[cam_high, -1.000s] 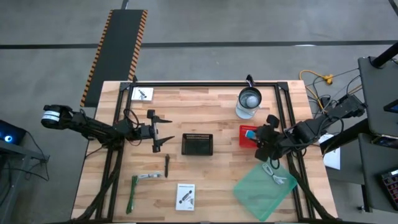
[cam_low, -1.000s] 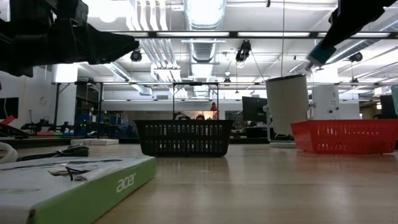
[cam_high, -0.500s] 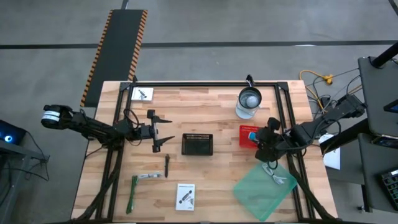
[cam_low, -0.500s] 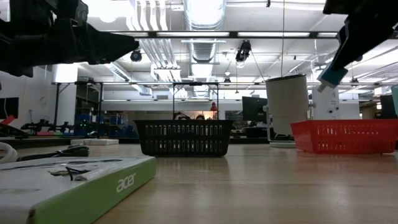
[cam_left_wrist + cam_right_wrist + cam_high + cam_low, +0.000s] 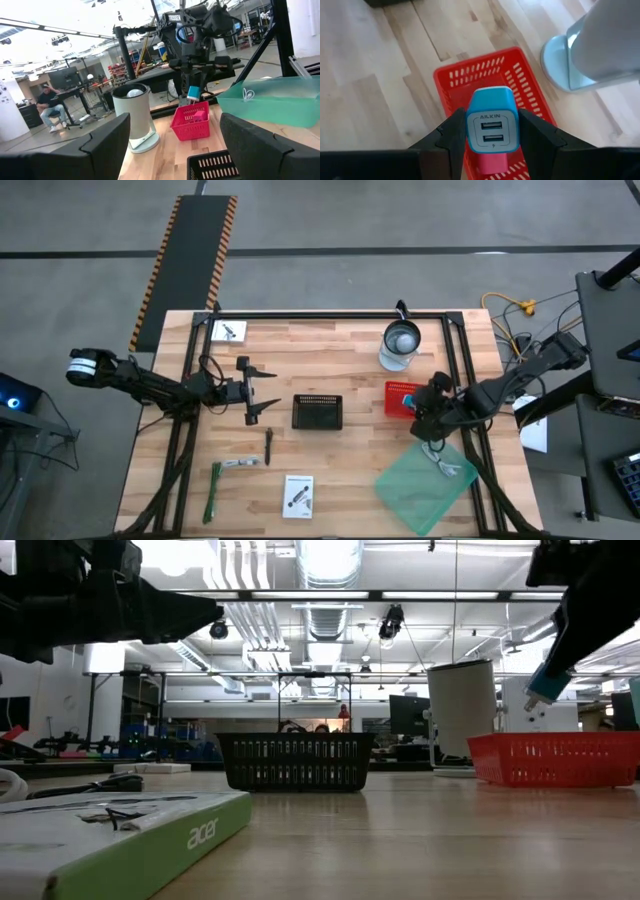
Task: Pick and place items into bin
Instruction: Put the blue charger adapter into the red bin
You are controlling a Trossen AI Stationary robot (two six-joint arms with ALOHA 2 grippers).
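My right gripper [image 5: 492,131] is shut on a blue and white USB charger [image 5: 492,125], which hangs over the red basket [image 5: 470,75] at the table's right. The low view shows the charger [image 5: 545,687] just above the basket's rim [image 5: 555,740]. A pink item [image 5: 492,162] lies inside the basket. At the table's left, my left gripper [image 5: 262,390] stands open above the wood, pointing toward the black basket [image 5: 317,411]. White cards [image 5: 298,495], a green strip tool [image 5: 213,490] and a dark stick [image 5: 269,446] lie on the table. My right gripper pinches the charger by its two opposite blue sides [image 5: 470,131], one finger on each. The fingers slant down from the table's right side. The charger's face with the two USB ports looks back at the wrist, and the charger is lifted clear above the red basket.
A white cylinder [image 5: 401,343] on a pale base stands just beyond the red basket. A green translucent tray [image 5: 425,485] holding a white cable lies at the near right. Another card [image 5: 229,331] lies at the far left corner. A black frame [image 5: 330,317] runs along the table's edges.
My right gripper has sunk toward the red basket with the charger and rolled a little; in the low view the charger has dropped from near the top of the picture to just above the basket's rim. The grip has stayed the same.
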